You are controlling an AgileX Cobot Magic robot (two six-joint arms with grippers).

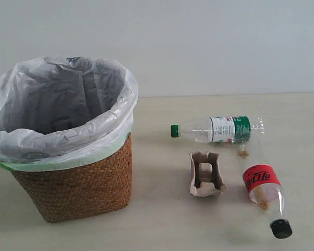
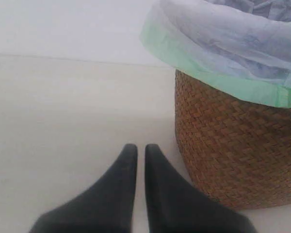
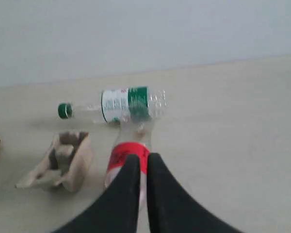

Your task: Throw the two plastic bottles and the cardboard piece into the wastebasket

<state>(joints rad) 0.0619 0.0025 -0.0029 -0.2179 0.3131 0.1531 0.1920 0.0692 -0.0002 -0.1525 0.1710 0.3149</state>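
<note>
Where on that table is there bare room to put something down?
Bare table lies between the wastebasket and the cardboard piece, and behind the green-capped bottle. Crowded: that bottle, the black-capped bottle and the cardboard cluster together.

Soft, even, bright light fills all three views, with no hard glare. The exterior view is sharp; the wastebasket (image 1: 78,193) casts only a faint, diffuse shadow at its base. Both wrist views are softer. The left gripper (image 2: 141,148) and right gripper (image 3: 143,158) show as blurred, near-black shapes, and the red-labelled bottle (image 3: 122,155) looks hazy.
</note>
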